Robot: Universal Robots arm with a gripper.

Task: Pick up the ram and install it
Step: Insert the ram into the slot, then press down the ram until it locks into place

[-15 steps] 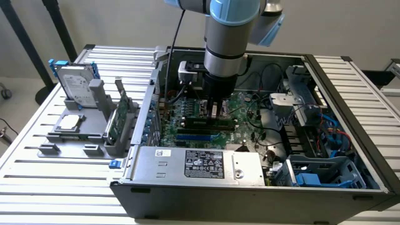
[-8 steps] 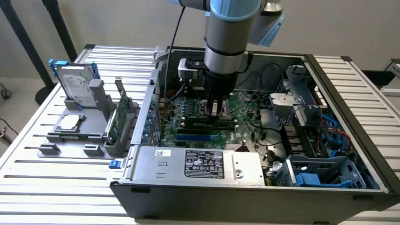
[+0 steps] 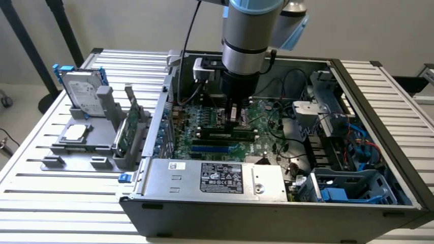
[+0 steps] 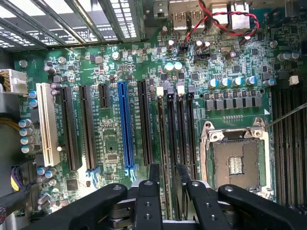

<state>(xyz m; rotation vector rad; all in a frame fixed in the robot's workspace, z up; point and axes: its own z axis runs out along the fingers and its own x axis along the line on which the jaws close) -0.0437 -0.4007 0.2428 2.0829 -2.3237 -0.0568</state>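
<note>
My gripper [image 3: 234, 121] hangs straight down inside the open computer case [image 3: 379, 96], its tips just above the motherboard [image 3: 203, 114]. The ram [image 3: 215, 135], a long dark green stick, stands in a memory slot right under the gripper. In the wrist view the two black fingers [image 4: 153, 179] stand apart, and the ram [image 4: 163, 139] runs edge-on in the slot between them. The pads do not press on it. Nothing is held in the gripper [image 4: 168, 176].
A grey holder [image 3: 74, 147] at the exterior view's left carries a silver hard drive [image 3: 85, 91] with blue rails and a green expansion card [image 3: 132, 122]. The power supply [image 3: 217, 178] sits at the case front. The CPU socket [image 4: 235, 160] and a blue slot [image 4: 125, 124] flank the memory slots.
</note>
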